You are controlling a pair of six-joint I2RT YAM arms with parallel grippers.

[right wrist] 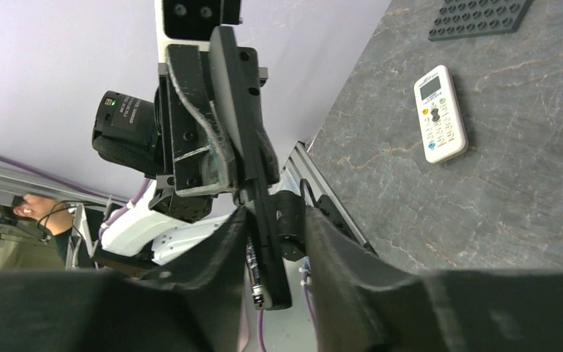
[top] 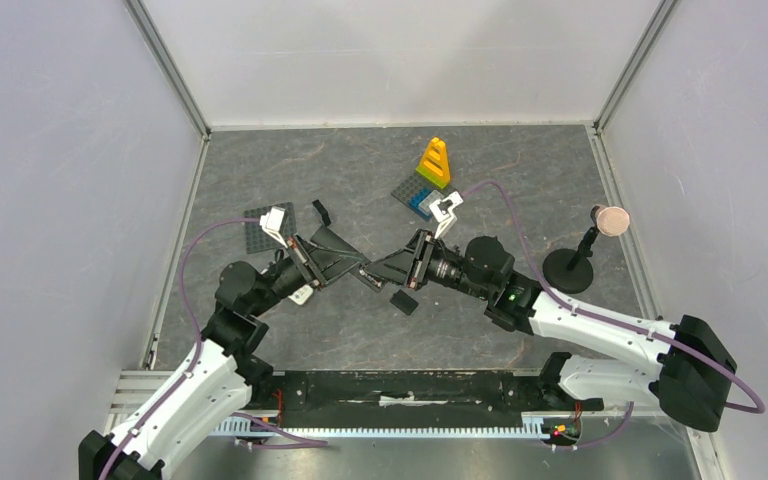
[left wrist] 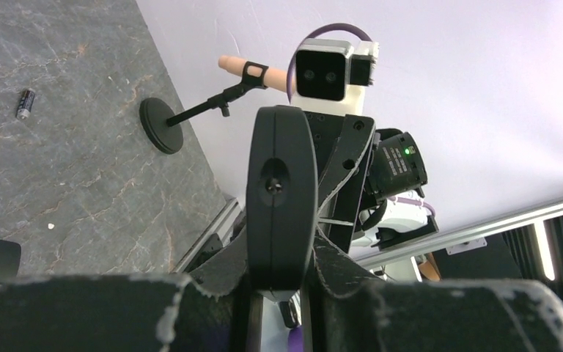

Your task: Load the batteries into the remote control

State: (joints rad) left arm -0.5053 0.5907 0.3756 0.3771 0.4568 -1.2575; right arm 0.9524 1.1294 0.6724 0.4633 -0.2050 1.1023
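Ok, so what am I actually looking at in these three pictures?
These are two robot arms bolted to a table edge. One picture looks down from above; the other two come from a camera on each wrist. On the grey table lie a white remote, one loose battery, two grey studded plates, toy bricks and a small stand. Only the left gripper clamps one slim black bar; I can't tell what it is.

Black remote control [left wrist: 281, 192] stands edge-on; a dark battery [left wrist: 26, 103], seemingly loose, lies flat.
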